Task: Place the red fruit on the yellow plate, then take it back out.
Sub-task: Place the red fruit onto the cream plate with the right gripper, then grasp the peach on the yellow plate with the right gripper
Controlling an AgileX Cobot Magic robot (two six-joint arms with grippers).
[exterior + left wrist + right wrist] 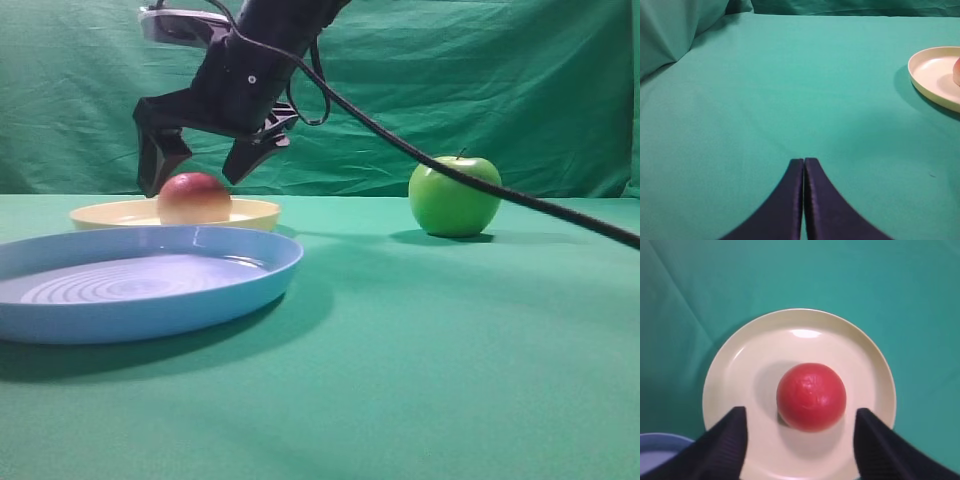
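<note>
The red fruit [194,198] [811,396] rests in the middle of the yellow plate [253,211] [865,360]. My right gripper [192,172] [801,415] hangs just above it, open, its two fingers spread wider than the fruit and touching nothing. In the left wrist view the plate [930,75] shows at the right edge with a sliver of the fruit [957,72] on it. My left gripper [804,161] is shut with nothing in it, low over bare green cloth to the left of the plate.
A larger blue plate [250,280] lies in front of the yellow one; its rim [660,440] shows at the right wrist view's lower left. A green apple [454,196] stands to the right. A black cable [520,200] crosses in front of the apple.
</note>
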